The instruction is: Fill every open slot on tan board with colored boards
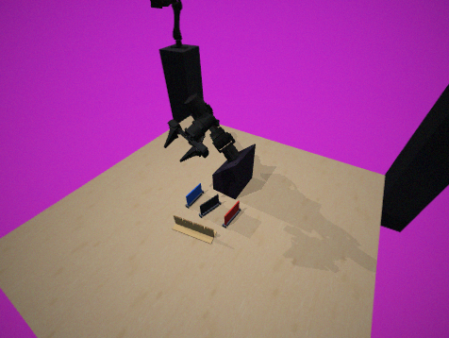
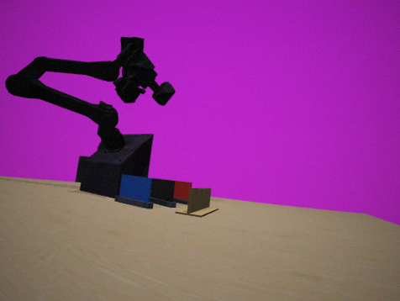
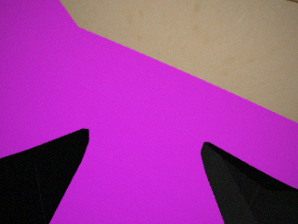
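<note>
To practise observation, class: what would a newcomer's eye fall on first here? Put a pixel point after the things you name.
First, probably the black arm [image 1: 199, 124] [image 2: 69, 66], raised above the table, its jaws open. Next, the blue board [image 1: 193, 194] [image 2: 135, 188] and red board [image 1: 231, 213] [image 2: 183, 191], standing either side of a black one [image 1: 209, 206] [image 2: 162, 190], near the notched tan board [image 1: 193, 226] [image 2: 198, 200].

A: Specify illumination.
B: Overall level was moderate; shadows fell toward the lower right across the surface [image 1: 118, 264] [image 2: 252, 261] [image 3: 200, 45] in the top view.
A: Specify image quality.
B: Fine grain was present; small details were soft; dark parts lost detail.
</note>
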Robot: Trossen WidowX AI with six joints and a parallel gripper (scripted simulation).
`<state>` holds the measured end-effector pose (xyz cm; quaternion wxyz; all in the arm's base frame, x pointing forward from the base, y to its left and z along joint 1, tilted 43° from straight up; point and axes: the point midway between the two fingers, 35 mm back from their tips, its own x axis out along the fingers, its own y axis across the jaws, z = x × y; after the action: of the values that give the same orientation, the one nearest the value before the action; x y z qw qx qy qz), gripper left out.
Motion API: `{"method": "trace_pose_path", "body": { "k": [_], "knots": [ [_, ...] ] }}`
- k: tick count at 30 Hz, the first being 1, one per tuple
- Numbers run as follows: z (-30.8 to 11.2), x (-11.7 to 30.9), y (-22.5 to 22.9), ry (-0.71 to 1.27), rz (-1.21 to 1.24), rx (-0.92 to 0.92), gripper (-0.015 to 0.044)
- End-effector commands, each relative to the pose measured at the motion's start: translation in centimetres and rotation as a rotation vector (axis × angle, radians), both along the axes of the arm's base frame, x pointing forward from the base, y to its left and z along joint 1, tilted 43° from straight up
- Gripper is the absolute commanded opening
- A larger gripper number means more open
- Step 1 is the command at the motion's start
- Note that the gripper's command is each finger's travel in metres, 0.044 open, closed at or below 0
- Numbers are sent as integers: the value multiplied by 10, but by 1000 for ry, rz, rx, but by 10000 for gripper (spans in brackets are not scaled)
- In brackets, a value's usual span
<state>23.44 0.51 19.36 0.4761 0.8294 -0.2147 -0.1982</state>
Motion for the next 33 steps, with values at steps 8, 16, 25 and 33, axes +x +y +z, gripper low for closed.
{"method": "trace_pose_path", "body": {
  "k": [8, 16, 25, 33],
  "knots": [
    [-29, 22, -15, 765, 125, -668, 190],
    [-61, 21, -42, 1537, 467, -1129, 185],
    [-85, -4, -72, 2217, 1269, -1336, 185],
    [-87, -11, -77, 2288, 1470, -1331, 185]
  ]
}}
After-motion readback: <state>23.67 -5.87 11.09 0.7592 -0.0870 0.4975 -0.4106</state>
